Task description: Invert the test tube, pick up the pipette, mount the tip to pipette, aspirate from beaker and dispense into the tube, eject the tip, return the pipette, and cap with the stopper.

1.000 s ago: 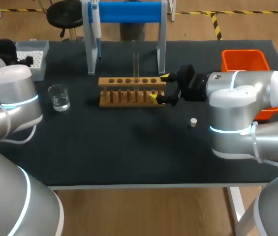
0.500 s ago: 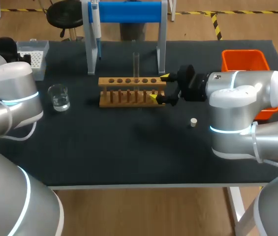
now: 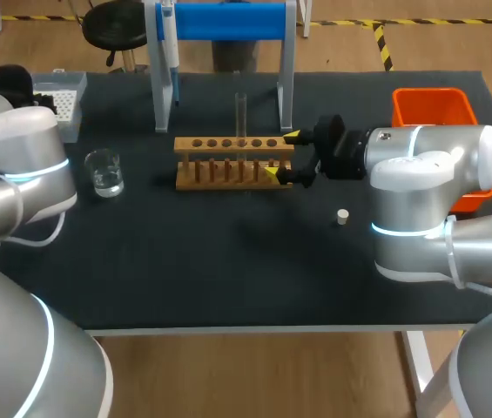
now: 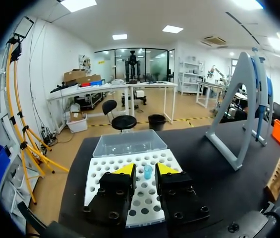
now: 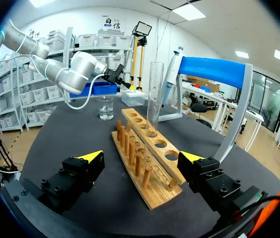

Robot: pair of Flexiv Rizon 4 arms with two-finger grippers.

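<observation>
**Left gripper** (image 4: 145,169): open, the two yellow tips a small way apart, nothing held. It hangs above the tip box.

**Tip box** (image 4: 100,173): white perforated tray with a clear lid behind it, directly under and ahead of the left gripper. One blue tip (image 4: 147,172) stands in the tray and shows in the gap between the fingers. No finger touches it.

**Right gripper** (image 3: 282,155): wide open and empty. It hangs a little above the tabletop (image 3: 228,261), one finger to each side of the near end of the rack. Both fingers stand clear of the wood.

**Rack** (image 3: 232,161): wooden, with a row of holes on top and pegs along one side. It runs straight ahead from the right gripper.

**Tube** (image 3: 240,113): clear glass, upright in the rack, in the third hole counting from the right gripper's end.

**Beaker** (image 3: 104,171): clear, holding some clear liquid. It stands ahead of the right gripper, past the far end of the rack, and near the left arm.

**Stand** (image 3: 228,22): blue crossbar on pale legs, beside the rack on the far side from the pegs.

**Pipette** (image 5: 172,69): hangs from the stand's end farthest from the right gripper, well apart from both grippers.

**Stopper** (image 3: 342,216): small and pale, on the tabletop behind the right gripper's fingertips, beside that arm.

**Bin** (image 3: 433,109): orange, behind the right gripper, partly hidden by the arm.
</observation>
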